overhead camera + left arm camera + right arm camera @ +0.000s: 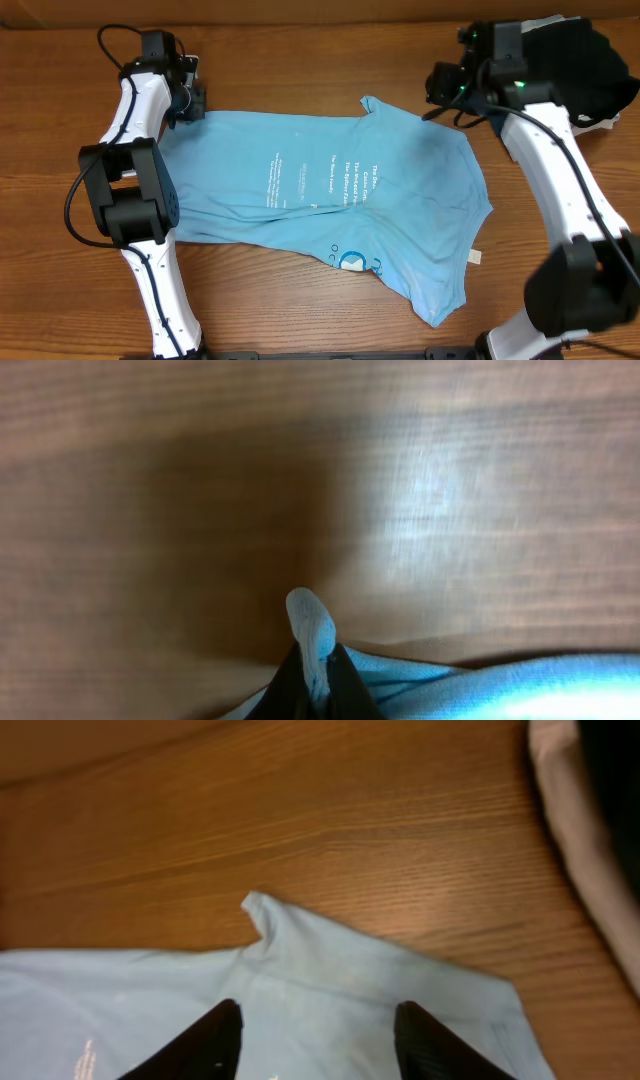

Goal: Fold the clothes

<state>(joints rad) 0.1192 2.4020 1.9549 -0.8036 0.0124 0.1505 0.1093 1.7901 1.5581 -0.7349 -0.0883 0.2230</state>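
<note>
The clothes are one sky-blue T-shirt [400,170], spread flat on the wooden table with its white print facing up. My left gripper [192,103] is at the shirt's far-left corner. In the left wrist view this gripper [318,657] is shut on a small pinched fold of the blue cloth [312,622]. My right gripper [437,105] is over the shirt's far-right part. Seen from the right wrist, the gripper [318,1018] stands open above the shirt [330,970], with nothing between its fingers [225,1030]. A pointed edge of the shirt [256,907] lies just ahead of them.
A black folded garment [585,55] lies at the far-right corner of the table, with a pale one [570,830] under its edge, close to the right arm. Bare wood [300,310] shows in front of the shirt.
</note>
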